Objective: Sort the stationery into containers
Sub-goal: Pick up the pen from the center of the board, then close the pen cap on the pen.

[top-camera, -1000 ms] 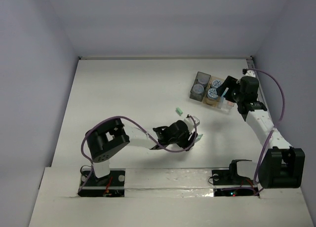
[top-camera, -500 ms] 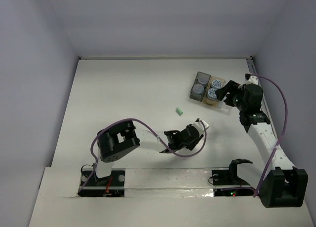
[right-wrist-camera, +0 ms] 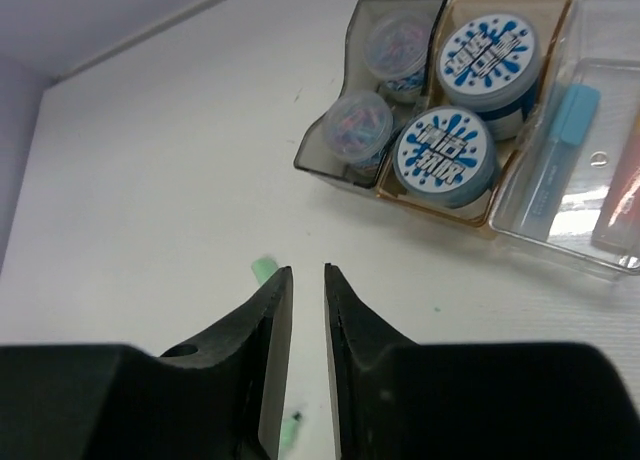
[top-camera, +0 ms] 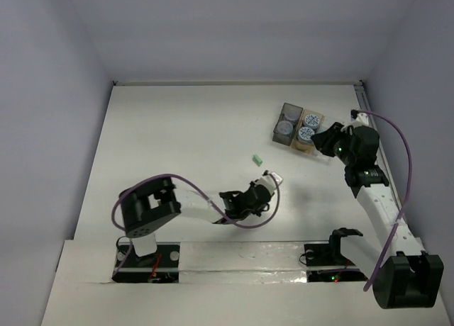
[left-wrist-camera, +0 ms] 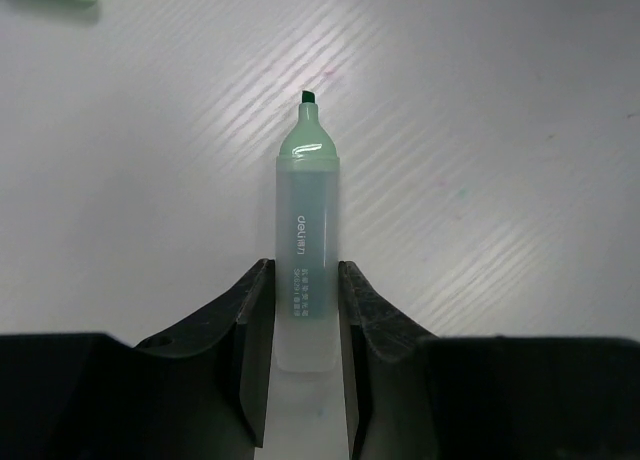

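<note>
room: white table (top-camera: 177,127) boxed in by pale lavender walls (top-camera: 42,92).
left gripper (left-wrist-camera: 307,290): closed to a narrow gap on a mint green highlighter (left-wrist-camera: 307,240), one finger pressed to each side of the barrel. the chisel tip is uncapped and points to 12 o'clock in the wrist view.
right gripper (right-wrist-camera: 306,280): fingers nearly together with only a thin slit between them, nothing in it, above bare table.
left arm: lies low across the table from its base, forearm running to 3 o'clock in the top view, purple cable (top-camera: 177,181) looped over it.
right arm: stretched from its base toward 12 o'clock, wrist turned to 9 o'clock beside the trays.
writing: "deli" on the highlighter barrel (the finer print below it is too small to read). the blue lettering on the jar lids is blurred.
dark grey tray (right-wrist-camera: 350,60): two clear-lidded jars (right-wrist-camera: 358,123).
tan tray (right-wrist-camera: 440,202): two blue-white jars (right-wrist-camera: 443,152).
clear tray (right-wrist-camera: 545,245): light blue stick (right-wrist-camera: 560,145) and salmon stick (right-wrist-camera: 620,195).
trays: at 11 o'clock from the right fingertips.
mint green piece (top-camera: 258,159): on the table at 11 o'clock from the left gripper, apart from it.
</note>
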Robot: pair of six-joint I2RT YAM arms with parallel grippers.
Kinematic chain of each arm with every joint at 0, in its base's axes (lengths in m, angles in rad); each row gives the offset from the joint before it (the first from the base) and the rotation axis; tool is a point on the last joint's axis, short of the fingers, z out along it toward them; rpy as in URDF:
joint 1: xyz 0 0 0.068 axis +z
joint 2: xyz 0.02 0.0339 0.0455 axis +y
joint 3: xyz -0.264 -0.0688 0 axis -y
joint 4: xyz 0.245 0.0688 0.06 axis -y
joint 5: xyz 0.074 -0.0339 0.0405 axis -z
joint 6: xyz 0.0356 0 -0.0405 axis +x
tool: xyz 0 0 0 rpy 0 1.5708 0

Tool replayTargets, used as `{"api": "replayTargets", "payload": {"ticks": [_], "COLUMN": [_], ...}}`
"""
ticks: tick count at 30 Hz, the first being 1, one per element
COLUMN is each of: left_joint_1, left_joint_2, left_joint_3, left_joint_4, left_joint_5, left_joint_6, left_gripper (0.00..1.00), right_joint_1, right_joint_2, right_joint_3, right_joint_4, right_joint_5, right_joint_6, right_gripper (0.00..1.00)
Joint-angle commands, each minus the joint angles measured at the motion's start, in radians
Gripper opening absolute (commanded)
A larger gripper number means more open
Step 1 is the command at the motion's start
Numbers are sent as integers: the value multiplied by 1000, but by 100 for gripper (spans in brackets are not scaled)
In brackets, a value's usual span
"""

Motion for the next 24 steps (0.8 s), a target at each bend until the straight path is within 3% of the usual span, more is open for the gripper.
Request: {"api": "replayTargets", "payload": {"ticks": [1,6,9,12,14,24], "left_joint_1": [62,214,286,321,346,429], "left_joint_2": [-215,-479,-597,-668,-686,-762], "left_joint_3": [-132,-316,-413,-473,-511,-620], "left_joint_4": [97,184,208,213,239,365], "left_joint_5": [91,226,303,345,397,544], "left_joint_6": [-57,-122,-138,-155,-166,-212], "left_gripper": [0,0,0,0,0,0], "right_joint_1": [74,270,359,440,473,557], "right_joint_2": [47,168,273,407,475,786], "right_joint_3": [44,110,161,247,288,557], "right_joint_4": [16,-12,-18,-84,-107,-334], "right_joint_5": [-80,20,52,109,152,286], "right_joint_6": [-36,-88,-117,-165,-192,-350], "right_gripper": [24,25,31,55,62,64]}}
